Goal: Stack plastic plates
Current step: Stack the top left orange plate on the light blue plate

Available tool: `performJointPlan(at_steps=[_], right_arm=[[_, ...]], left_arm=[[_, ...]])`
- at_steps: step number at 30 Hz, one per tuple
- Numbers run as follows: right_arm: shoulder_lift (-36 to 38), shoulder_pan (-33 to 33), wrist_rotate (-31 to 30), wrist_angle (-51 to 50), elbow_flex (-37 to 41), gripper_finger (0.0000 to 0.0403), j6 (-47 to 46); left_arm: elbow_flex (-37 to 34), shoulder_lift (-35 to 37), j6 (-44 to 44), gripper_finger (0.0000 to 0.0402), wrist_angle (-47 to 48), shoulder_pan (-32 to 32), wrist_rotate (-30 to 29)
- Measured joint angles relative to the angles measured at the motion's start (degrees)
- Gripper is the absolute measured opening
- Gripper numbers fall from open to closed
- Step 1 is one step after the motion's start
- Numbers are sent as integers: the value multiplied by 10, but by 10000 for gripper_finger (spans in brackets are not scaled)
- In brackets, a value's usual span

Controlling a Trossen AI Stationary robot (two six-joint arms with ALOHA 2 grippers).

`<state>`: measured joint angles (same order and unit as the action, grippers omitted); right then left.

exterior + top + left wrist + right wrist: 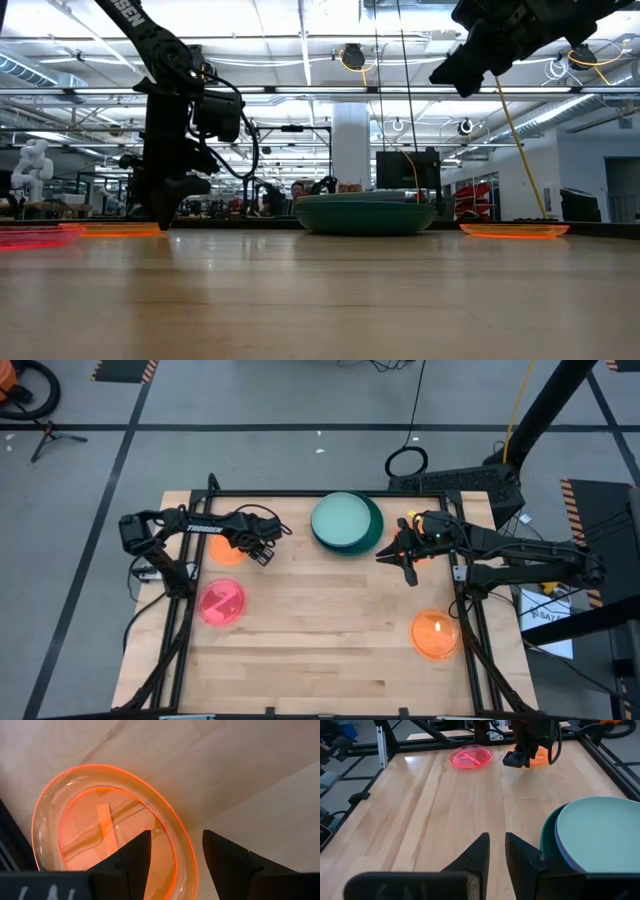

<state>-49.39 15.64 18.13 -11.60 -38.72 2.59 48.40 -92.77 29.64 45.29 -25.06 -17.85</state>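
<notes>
Left arm reaches in from the table's left edge, elbow bent, wrist tipped down so the left gripper hangs over the orange plate at the back left; in the low view its fingertips sit just at table level beside that plate's rim. Left wrist view shows jaws part open, one finger over the plate's inside, the other outside, the rim passing between them, nothing clamped. Right arm stretches in from the right edge, held up high over the frame rail, right gripper raised above the table just right of the plate stack; low view shows it up high, clear of the wood. Right jaws stand only a narrow gap apart, holding nothing. The stack sits at back centre: mint plate on top, a purple rim showing under it, dark green plate at the bottom. Pink plate lies near the left edge, in front of the orange plate and well left of the stack. Second orange plate lies at the right edge, well in front of the stack. White lettering runs along the left arm's link, reading TROSSEN; partial letters show in the low view, not legible as a word.
</notes>
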Motion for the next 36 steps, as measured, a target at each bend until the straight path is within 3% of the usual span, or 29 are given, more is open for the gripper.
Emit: performJointPlan(at_steps=[21, 31, 36], right_arm=[[0, 0, 0, -7, 0, 55, -5], [0, 0, 0, -7, 0, 55, -5], [0, 0, 0, -7, 0, 55, -5]], left_arm=[[0, 0, 17, 182, 0, 16, 15], [0, 0, 23, 110, -1, 16, 15], [0, 0, 24, 98, -1, 16, 14]])
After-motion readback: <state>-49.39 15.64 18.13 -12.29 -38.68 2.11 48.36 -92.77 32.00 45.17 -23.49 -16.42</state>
